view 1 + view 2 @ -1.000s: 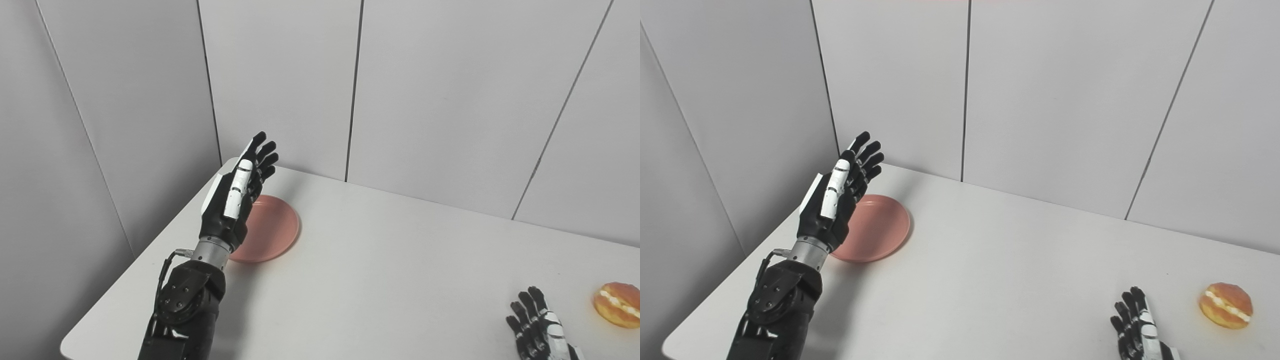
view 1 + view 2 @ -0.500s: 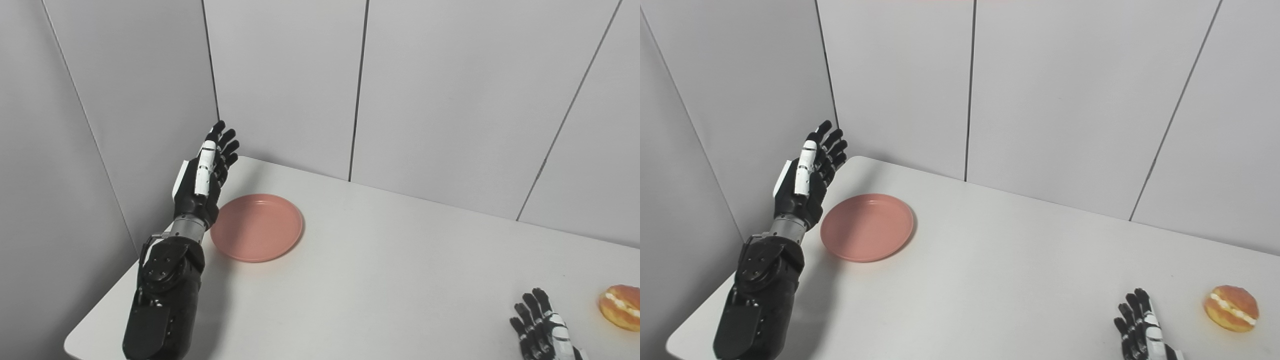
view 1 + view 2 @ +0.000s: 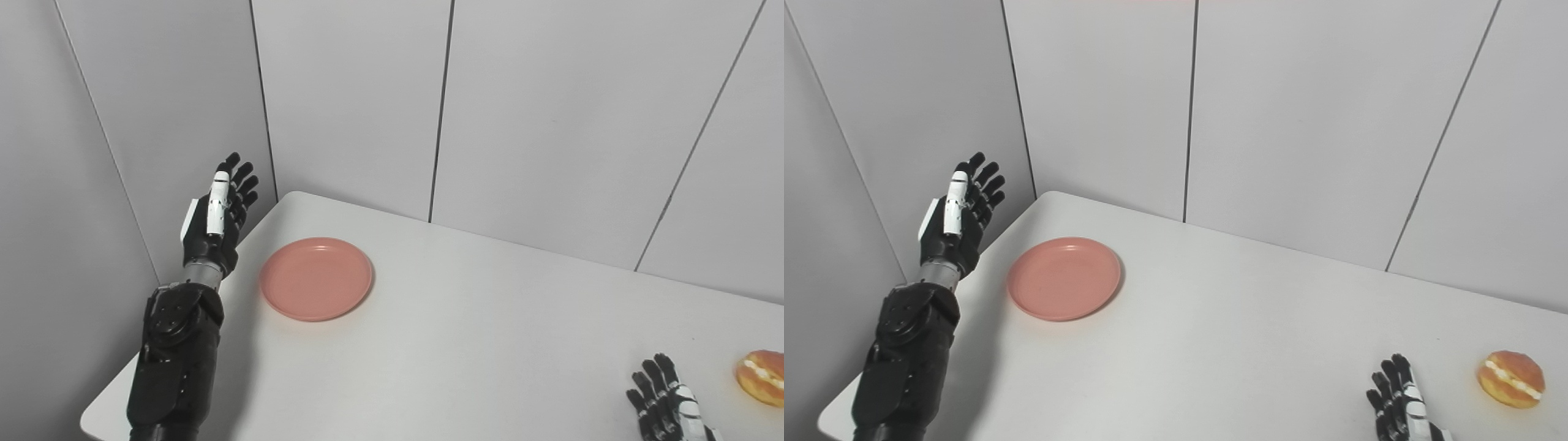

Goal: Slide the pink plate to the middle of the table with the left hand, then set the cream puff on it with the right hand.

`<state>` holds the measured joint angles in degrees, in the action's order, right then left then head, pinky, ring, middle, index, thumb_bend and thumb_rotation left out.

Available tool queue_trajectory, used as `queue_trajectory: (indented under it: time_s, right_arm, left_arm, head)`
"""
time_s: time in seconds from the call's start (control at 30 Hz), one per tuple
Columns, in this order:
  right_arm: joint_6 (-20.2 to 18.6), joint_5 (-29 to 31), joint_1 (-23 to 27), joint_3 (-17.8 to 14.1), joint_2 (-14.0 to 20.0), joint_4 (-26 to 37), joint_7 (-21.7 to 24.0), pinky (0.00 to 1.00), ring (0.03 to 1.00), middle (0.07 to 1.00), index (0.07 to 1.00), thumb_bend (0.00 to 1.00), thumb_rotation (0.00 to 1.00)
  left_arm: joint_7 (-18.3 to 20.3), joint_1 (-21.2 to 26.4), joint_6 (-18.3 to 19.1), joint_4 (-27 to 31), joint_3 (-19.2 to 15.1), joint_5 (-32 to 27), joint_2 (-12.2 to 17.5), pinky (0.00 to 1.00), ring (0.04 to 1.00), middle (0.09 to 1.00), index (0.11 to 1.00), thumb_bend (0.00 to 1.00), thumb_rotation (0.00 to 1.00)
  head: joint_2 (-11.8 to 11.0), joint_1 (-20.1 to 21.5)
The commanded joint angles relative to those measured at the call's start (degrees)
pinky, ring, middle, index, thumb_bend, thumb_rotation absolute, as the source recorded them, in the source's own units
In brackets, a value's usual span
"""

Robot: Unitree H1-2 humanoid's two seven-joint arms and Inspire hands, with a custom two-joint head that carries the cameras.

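My left hand [image 3: 211, 225] is up off the table, fingers straight and spread, palm facing right, holding nothing. It sits out past the table's left edge, in front of the grey wall panel [image 3: 153, 122], left of the pink plate [image 3: 316, 278] and apart from it. Black forearm [image 3: 174, 349] rises from the bottom left corner over the near-left table edge.

Plate is flat on the white table [image 3: 465, 343], far-left part near the corner, empty, not at the middle.

My right hand [image 3: 1399, 404] is at the bottom edge, near-right, only the fingers and part of the back showing. Fingers extended and slightly apart, nothing in them, low at the table; can't tell if they touch it.

Cream puff [image 3: 1511, 378] is just right of that hand, near the table's right side, not touching it. Golden bun, cream line across the middle, resting on the table. Well apart from the plate, whole width of table between them.
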<state>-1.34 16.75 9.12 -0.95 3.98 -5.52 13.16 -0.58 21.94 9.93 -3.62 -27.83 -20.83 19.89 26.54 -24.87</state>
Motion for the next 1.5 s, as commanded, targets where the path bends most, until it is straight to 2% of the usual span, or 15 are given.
queue_trajectory:
  time_s: [0.0,0.7,0.93,1.47]
  right_arm:
    - [-1.1,0.2,-2.0,-0.1,0.1,-1.8,0.4,1.00,1.000,1.000,1.000,0.15,1.00]
    - [-2.0,0.5,-2.2,-0.2,0.6,-0.6,0.2,1.00,1.000,1.000,1.000,0.17,1.00]
    - [-2.3,0.6,-2.3,-0.1,0.8,-0.2,0.3,1.00,1.000,1.000,1.000,0.17,1.00]
    - [-1.4,0.6,-2.2,-0.1,1.0,-0.7,0.8,1.00,1.000,1.000,1.000,0.18,1.00]
  left_arm:
    - [-0.4,2.4,-1.1,0.5,-0.5,-0.3,2.2,0.98,0.965,0.974,0.971,0.40,1.00]
    - [0.0,1.1,-3.1,-7.2,0.5,-0.6,1.5,0.98,0.968,0.976,0.971,0.38,1.00]
    - [-0.7,0.9,-3.2,-9.3,-0.5,-1.2,0.4,0.97,0.954,0.962,0.958,0.37,1.00]
    - [0.2,1.9,-5.3,-16.7,-1.4,-2.4,1.0,1.00,0.990,0.989,0.993,0.35,1.00]
  head:
    - [0.0,0.0]
    - [1.2,-0.2]
    - [1.5,-0.3]
    - [2.0,-0.2]
